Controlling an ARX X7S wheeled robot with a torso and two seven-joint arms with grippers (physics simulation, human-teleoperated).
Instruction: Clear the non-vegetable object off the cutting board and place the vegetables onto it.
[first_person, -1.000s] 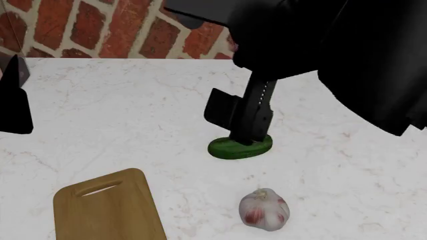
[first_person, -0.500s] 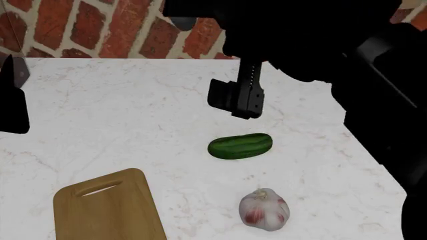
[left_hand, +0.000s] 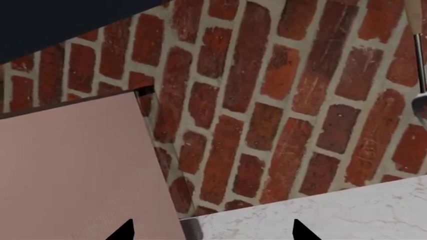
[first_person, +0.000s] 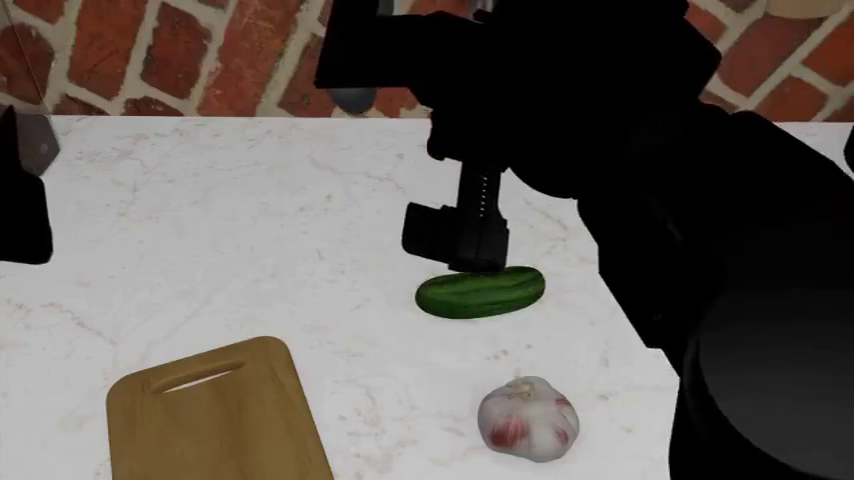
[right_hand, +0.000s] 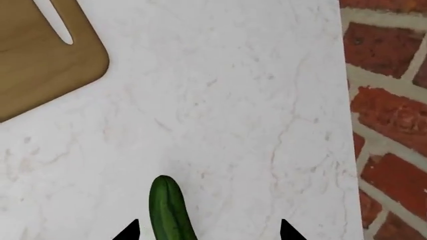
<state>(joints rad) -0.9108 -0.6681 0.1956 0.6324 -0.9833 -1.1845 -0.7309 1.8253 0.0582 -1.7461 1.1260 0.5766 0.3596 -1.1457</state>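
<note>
The dark-green cucumber (first_person: 481, 292) lies on the white marble counter, off the board. My right gripper (first_person: 461, 262) hangs just above it, open. In the right wrist view the cucumber (right_hand: 170, 210) sits between the two fingertips of that gripper (right_hand: 207, 231), nearer one of them. The whitish garlic bulb (first_person: 529, 418) rests on the counter, nearer to me than the cucumber. The wooden cutting board (first_person: 214, 425) lies at the front left with nothing on it, and one corner of the board (right_hand: 40, 55) shows in the right wrist view. My left gripper (first_person: 24, 215) stays at the far left, open (left_hand: 213, 232).
A red brick wall (first_person: 200, 55) backs the marble counter (first_person: 240, 220). In the left wrist view a pinkish flat panel (left_hand: 73, 170) stands against the wall, and a metal utensil (left_hand: 420, 75) hangs there. My right arm hides the counter's right side.
My right gripper was higher up, hiding part of the cucumber from view, then drew back, and has now come down to just above it. The cucumber, garlic and board have not moved.
</note>
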